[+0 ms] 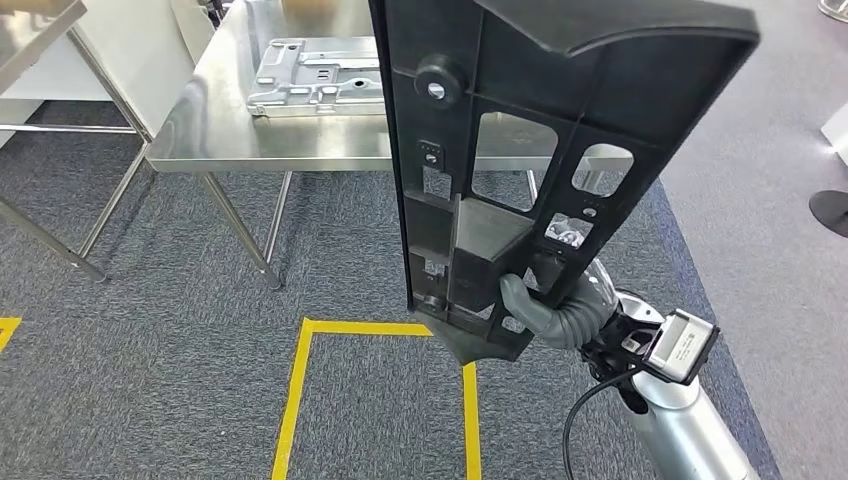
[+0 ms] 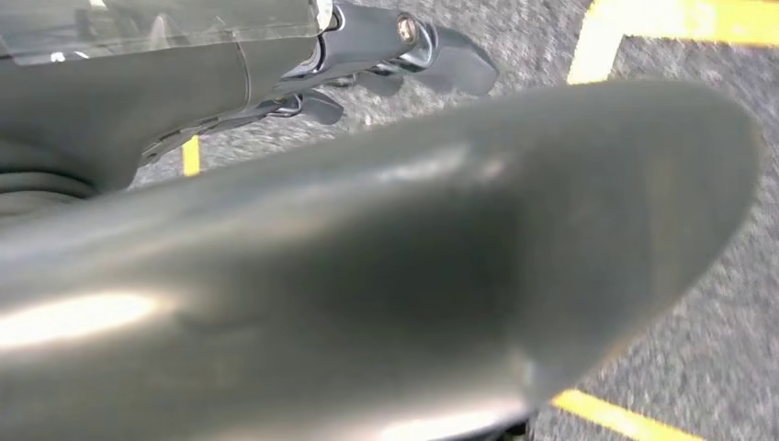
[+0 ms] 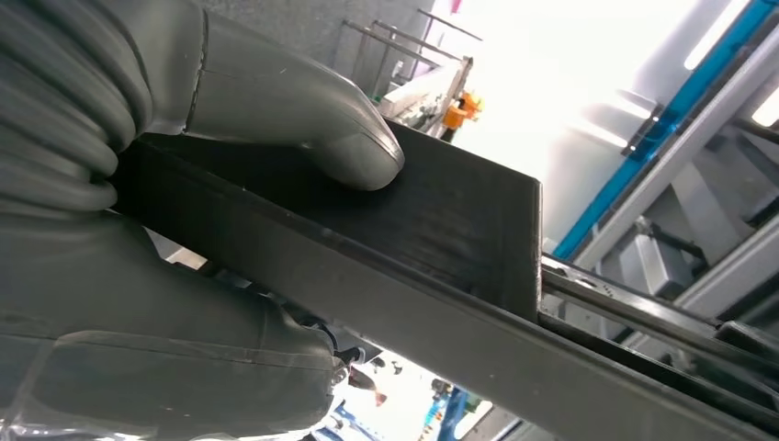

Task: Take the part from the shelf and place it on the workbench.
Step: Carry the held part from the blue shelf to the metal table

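Note:
A long black plastic part (image 1: 520,150) with cut-out windows stands upright in front of me, held at its lower end by my right hand (image 1: 560,305). In the right wrist view the thick grey thumb (image 3: 303,115) presses on the flat black wall of the part (image 3: 441,230) and the palm sits under it. Behind the part stands the steel workbench (image 1: 230,110). My left hand (image 2: 303,55) hangs low over the carpet with its dark fingers spread open and nothing in them.
A grey metal plate (image 1: 310,75) lies on the workbench, left of the held part. Yellow tape (image 1: 300,380) marks a square on the grey carpet in front of the bench. A second steel table frame (image 1: 40,60) stands at the far left.

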### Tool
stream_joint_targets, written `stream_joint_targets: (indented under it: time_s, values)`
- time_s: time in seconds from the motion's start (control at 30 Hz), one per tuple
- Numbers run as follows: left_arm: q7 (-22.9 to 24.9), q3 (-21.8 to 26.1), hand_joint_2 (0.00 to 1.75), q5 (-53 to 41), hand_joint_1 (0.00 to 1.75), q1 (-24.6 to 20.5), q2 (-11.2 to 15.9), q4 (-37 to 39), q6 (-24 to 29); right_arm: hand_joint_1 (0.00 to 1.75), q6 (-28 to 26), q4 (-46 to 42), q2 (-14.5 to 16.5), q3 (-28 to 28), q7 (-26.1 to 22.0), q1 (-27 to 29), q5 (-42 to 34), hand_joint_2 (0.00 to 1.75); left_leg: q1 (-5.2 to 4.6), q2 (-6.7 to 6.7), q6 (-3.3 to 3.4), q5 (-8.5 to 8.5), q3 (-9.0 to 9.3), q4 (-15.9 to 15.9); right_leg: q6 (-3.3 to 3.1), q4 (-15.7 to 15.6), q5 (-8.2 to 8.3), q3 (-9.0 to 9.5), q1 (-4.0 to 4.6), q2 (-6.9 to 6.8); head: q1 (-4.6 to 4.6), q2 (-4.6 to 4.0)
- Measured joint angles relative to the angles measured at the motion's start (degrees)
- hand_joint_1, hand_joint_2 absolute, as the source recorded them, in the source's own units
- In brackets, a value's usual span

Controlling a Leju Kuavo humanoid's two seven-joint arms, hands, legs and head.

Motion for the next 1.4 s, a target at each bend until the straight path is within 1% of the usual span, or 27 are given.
stream_joint_targets:
  time_s: [0.07, 0.13, 0.2, 0.23, 0.27, 0.3, 0.37, 0.43, 0.5, 0.6, 0.63, 0.7, 0.73, 0.77, 0.8, 0.83, 0.87, 0.9, 0.93, 0.97, 1.1, 1.17, 1.23, 1.27, 1.3, 1.33, 1.4]
  values:
    - [-0.01, -0.05, 0.0, -0.01, 0.0, 0.08, 0.07, 0.0, 0.0, 1.75, 0.01, -0.38, 0.0, -0.15, -0.01, 0.01, 0.02, 1.75, 0.3, -0.08, 0.29, 0.18, 0.69, -0.93, 0.61, 0.15, -0.37, 0.15, -0.03, -0.02, 0.01, 0.0]
    - [-0.03, -0.11, 0.0, -0.02, 0.0, 0.14, 0.06, -0.01, -0.02, 1.75, 0.02, -0.72, 0.0, -0.35, -0.05, -0.03, 0.07, 1.75, 0.7, -0.03, 0.64, 0.33, 1.66, -1.97, 1.07, 3.68, -2.24, -1.41, -0.03, 0.06, 0.08, 0.01]
    - [-0.04, -0.21, 0.0, -0.02, 0.0, 0.11, 0.04, -0.01, -0.05, 1.75, 0.04, -0.8, -0.01, -0.46, -0.05, 0.18, 0.21, 1.75, 0.66, -0.04, 0.94, -0.02, 2.18, -2.13, 1.49, 11.26, -5.19, -5.66, -0.32, 0.11, 0.09, 0.01]
    - [-0.05, -0.28, 0.0, -0.02, 0.0, 0.08, 0.04, -0.01, -0.08, 1.75, 0.05, -0.8, -0.01, -0.48, -0.04, 0.41, 0.32, 1.75, 0.65, -0.13, 0.98, -0.28, 2.39, -2.08, 1.72, 14.49, -5.89, -7.79, -0.5, 0.1, 0.09, 0.0]
    - [-0.06, -0.35, 0.0, -0.02, 0.0, 0.07, 0.03, -0.01, -0.11, 1.75, 0.1, -0.8, -0.02, -0.49, -0.02, 0.64, 0.42, 1.75, 0.66, -0.23, 0.94, -0.58, 2.67, -2.03, 1.92, 15.9, -5.51, -9.08, -0.68, 0.09, 0.09, 0.0]
    - [-0.06, -0.42, 0.0, -0.01, 0.0, 0.08, -0.02, -0.01, -0.14, 1.75, 0.17, -0.79, -0.02, -0.5, -0.02, 0.81, 0.49, 1.75, 0.69, -0.35, 0.82, -0.92, 3.05, -1.95, 2.07, 14.99, -3.94, -9.22, -0.85, 0.08, 0.1, 0.01]
    - [-0.06, -0.51, 0.0, 0.03, 0.0, 0.15, -0.15, -0.01, -0.16, 1.75, 0.42, -0.79, -0.02, -0.57, -0.06, 0.92, 0.52, 1.75, 0.75, -0.48, 0.41, -1.79, 3.95, -1.74, 2.19, 7.65, 0.92, -6.49, -1.15, 0.06, 0.09, 0.0]
    - [-0.06, -0.56, 0.0, 0.06, 0.0, 0.11, -0.23, -0.01, -0.16, 1.75, 0.7, -0.79, -0.02, -0.68, -0.09, 0.93, 0.52, 1.75, 0.65, -0.56, -0.23, -2.67, 4.42, -1.48, 1.91, 1.47, 3.35, -3.81, -1.07, 0.1, 0.04, 0.0]
    - [-0.06, -0.59, 0.0, 0.07, 0.0, -0.02, -0.23, -0.01, -0.17, 1.75, 0.9, -0.79, -0.03, -0.76, -0.09, 0.91, 0.52, 1.75, 0.58, -0.59, -0.88, -3.16, 4.54, -1.52, 1.26, 0.28, 2.99, -3.26, -0.76, 0.22, -0.06, -0.01]
    - [-0.12, -0.65, 0.0, 0.07, 0.0, -0.13, -0.27, -0.02, -0.18, 1.75, 1.09, -0.89, -0.01, -0.94, -0.09, 0.7, 0.51, 1.75, 0.75, -0.45, -1.84, -4.32, 4.71, -0.4, 0.19, -0.24, 2.57, -2.37, -0.93, 0.31, -0.36, 0.0]
    - [-0.14, -0.68, 0.0, 0.06, 0.0, -0.15, -0.29, -0.03, -0.17, 1.75, 1.16, -0.93, 0.02, -0.97, -0.09, 0.59, 0.51, 1.75, 0.82, -0.4, -2.15, -5.43, 3.72, 1.95, -0.11, -0.44, 2.38, -1.88, -1.06, 0.26, -0.54, 0.0]
    - [-0.16, -0.75, 0.0, 0.04, 0.0, -0.13, -0.3, -0.03, -0.17, 1.75, 1.35, -0.96, 0.07, -0.98, -0.07, 0.51, 0.51, 1.75, 0.98, -0.32, -2.55, -8.31, -0.79, 9.94, -0.44, -0.53, 1.79, -1.16, -1.08, 0.14, -0.87, 0.0]
    - [-0.16, -0.78, 0.0, 0.03, 0.0, -0.11, -0.29, -0.03, -0.16, 1.75, 1.45, -0.96, 0.1, -0.98, -0.05, 0.62, 0.52, 1.75, 1.04, -0.32, -2.66, -9.24, -3.35, 13.76, -0.47, -0.53, 1.44, -0.84, -1.04, 0.12, -0.89, -0.01]
    - [-0.16, -0.82, 0.0, 0.01, 0.0, -0.05, -0.29, -0.03, -0.16, 1.75, 1.56, -0.95, 0.13, -0.98, -0.04, 0.77, 0.55, 1.75, 1.05, -0.32, -2.67, -9.12, -5.2, 15.93, -0.46, -0.53, 1.05, -0.43, -1.02, 0.13, -0.91, 0.0]
    - [-0.16, -0.85, 0.0, -0.01, 0.0, 0.06, -0.29, -0.03, -0.16, 1.75, 1.66, -0.95, 0.15, -0.98, -0.04, 0.91, 0.6, 1.75, 1.05, -0.32, -2.59, -7.74, -5.93, 15.79, -0.41, -0.53, 0.63, 0.11, -1.02, 0.18, -0.92, -0.01]
    - [-0.16, -0.86, 0.0, -0.03, 0.0, 0.16, -0.27, -0.03, -0.16, 1.75, 1.72, -0.96, 0.17, -0.98, -0.04, 1.02, 0.65, 1.75, 1.05, -0.31, -2.41, -5.25, -5.47, 13.25, -0.32, -0.53, 0.15, 0.78, -1.02, 0.23, -0.93, -0.01]
    - [-0.16, -0.87, 0.0, -0.04, 0.0, 0.24, -0.25, -0.03, -0.16, 1.75, 1.75, -0.97, 0.18, -0.98, -0.06, 1.08, 0.72, 1.75, 1.02, -0.3, -2.12, -2.27, -4.2, 9.13, -0.18, -0.56, -0.39, 1.47, -1.02, 0.27, -0.94, -0.01]
    - [-0.16, -0.87, 0.0, -0.04, 0.0, 0.3, -0.2, -0.02, -0.13, 1.75, 1.77, -0.98, 0.19, -0.99, -0.09, 1.11, 0.79, 1.75, 0.85, -0.28, -1.77, -0.12, -2.77, 5.26, 0.06, -0.59, -0.91, 2.07, -0.94, 0.28, -0.93, -0.01]
    - [-0.18, -0.88, 0.0, -0.04, 0.0, 0.26, -0.16, 0.0, -0.1, 1.75, 1.76, -1.03, 0.21, -0.99, -0.12, 1.16, 0.86, 1.75, 0.68, -0.27, -1.36, 1.12, -1.6, 2.24, 0.35, -0.66, -1.33, 2.45, -0.88, 0.3, -0.95, -0.01]
    - [-0.19, -0.9, 0.0, -0.04, 0.0, 0.2, -0.13, 0.01, -0.08, 1.75, 1.75, -1.07, 0.22, -1.0, -0.15, 1.23, 0.94, 1.75, 0.49, -0.27, -1.01, 1.42, -0.94, 0.55, 0.67, -0.86, -1.61, 2.66, -0.83, 0.29, -0.92, -0.01]
    - [-0.21, -0.95, 0.0, -0.04, 0.0, 0.14, -0.13, 0.02, 0.0, 1.75, 1.73, -1.38, 0.25, -1.18, -0.19, 1.52, 1.25, 1.75, 0.6, -0.41, 0.45, 0.46, 0.54, -1.09, 1.99, 0.2, -1.73, 3.04, -0.8, 0.28, -0.77, -0.01]
    - [-0.21, -0.96, 0.0, 0.0, 0.0, 0.16, -0.14, 0.02, 0.01, 1.75, 1.71, -1.74, 0.35, -1.27, -0.17, 1.5, 1.43, 1.75, 0.69, -0.42, 1.07, 0.03, 1.59, -1.45, 2.34, 5.27, -3.58, 0.25, -0.87, 0.25, -0.61, 0.0]
    - [-0.21, -0.96, 0.0, 0.03, 0.0, 0.1, -0.14, 0.02, 0.01, 1.75, 1.67, -2.02, 0.52, -1.28, -0.07, 1.54, 1.57, 1.75, 0.58, -0.46, 1.45, -0.68, 2.29, -1.48, 2.62, 12.82, -6.28, -4.92, -0.85, 0.25, -0.53, 0.01]
    - [-0.21, -0.96, 0.0, 0.03, 0.0, 0.1, -0.14, 0.02, 0.01, 1.75, 1.65, -2.08, 0.6, -1.28, 0.01, 1.59, 1.62, 1.75, 0.5, -0.54, 1.5, -1.12, 2.77, -1.48, 2.67, 15.19, -6.85, -7.03, -0.84, 0.25, -0.52, 0.0]
    - [-0.2, -0.96, 0.0, 0.03, 0.0, 0.14, -0.14, 0.02, 0.01, 1.75, 1.63, -2.1, 0.63, -1.28, 0.05, 1.63, 1.64, 1.75, 0.44, -0.63, 1.49, -1.61, 3.39, -1.47, 2.61, 15.58, -6.29, -8.24, -0.82, 0.24, -0.51, 0.0]
    - [-0.19, -0.96, 0.0, 0.03, 0.0, 0.19, -0.14, 0.02, 0.01, 1.75, 1.62, -2.14, 0.67, -1.28, 0.09, 1.65, 1.66, 1.75, 0.39, -0.73, 1.42, -2.15, 4.16, -1.47, 2.41, 13.84, -4.5, -8.38, -0.77, 0.24, -0.51, 0.0]
    - [-0.17, -0.97, 0.0, 0.03, 0.0, 0.28, -0.18, 0.02, 0.01, 1.75, 1.61, -2.26, 0.74, -1.28, 0.09, 1.64, 1.66, 1.75, 0.29, -0.86, 1.16, -3.33, 5.77, -1.49, 1.65, 6.5, 1.3, -6.68, -0.51, 0.22, -0.49, -0.01]
